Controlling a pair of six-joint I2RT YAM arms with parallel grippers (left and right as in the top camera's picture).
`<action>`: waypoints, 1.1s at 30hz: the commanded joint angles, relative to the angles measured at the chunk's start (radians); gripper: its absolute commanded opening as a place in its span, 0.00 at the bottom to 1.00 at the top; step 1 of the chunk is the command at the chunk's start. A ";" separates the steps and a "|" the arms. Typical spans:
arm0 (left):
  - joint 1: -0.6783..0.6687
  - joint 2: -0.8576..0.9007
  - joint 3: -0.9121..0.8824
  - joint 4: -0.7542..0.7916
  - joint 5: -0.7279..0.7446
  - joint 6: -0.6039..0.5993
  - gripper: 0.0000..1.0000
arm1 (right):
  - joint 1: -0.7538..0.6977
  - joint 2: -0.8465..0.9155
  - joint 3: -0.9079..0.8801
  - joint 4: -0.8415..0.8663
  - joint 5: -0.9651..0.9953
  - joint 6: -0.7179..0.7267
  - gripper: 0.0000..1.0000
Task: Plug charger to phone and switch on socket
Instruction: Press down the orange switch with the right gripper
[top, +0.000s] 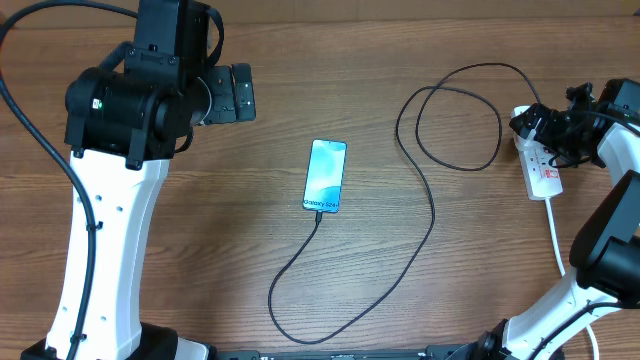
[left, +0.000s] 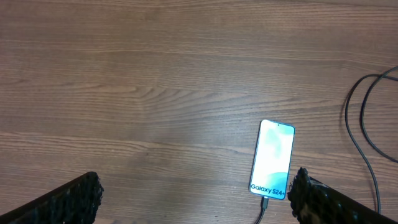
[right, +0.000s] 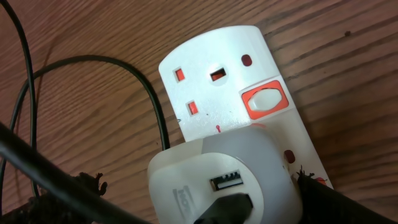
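Black charger (top: 433, 213) cable runs from the lit phone (top: 326, 176) to the white socket (top: 543, 168).

phone (top: 325, 176) centre, socket (top: 541, 165) far right, charger (top: 433, 212) between

Wide bare table (top: 300, 60) was left open to the left, right and far side of the phone (top: 325, 176), so those edges could be approached freely. Its near end was blocked by the charger (top: 433, 212), plugged in there and looped across the table between phone and socket (top: 545, 178). On the socket, the red-rimmed switch (right: 266, 99) was left uncovered from above, but was crowded by the white adapter (right: 217, 171) seated just beside it.
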 joint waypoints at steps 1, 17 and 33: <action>-0.004 0.008 0.004 0.000 -0.017 0.019 1.00 | 0.014 0.026 -0.008 -0.024 -0.055 0.018 1.00; -0.004 0.008 0.004 0.001 -0.017 0.019 1.00 | 0.014 0.026 -0.047 -0.018 -0.044 0.027 1.00; -0.004 0.008 0.004 0.000 -0.017 0.019 1.00 | -0.012 0.025 0.002 -0.042 0.044 0.018 1.00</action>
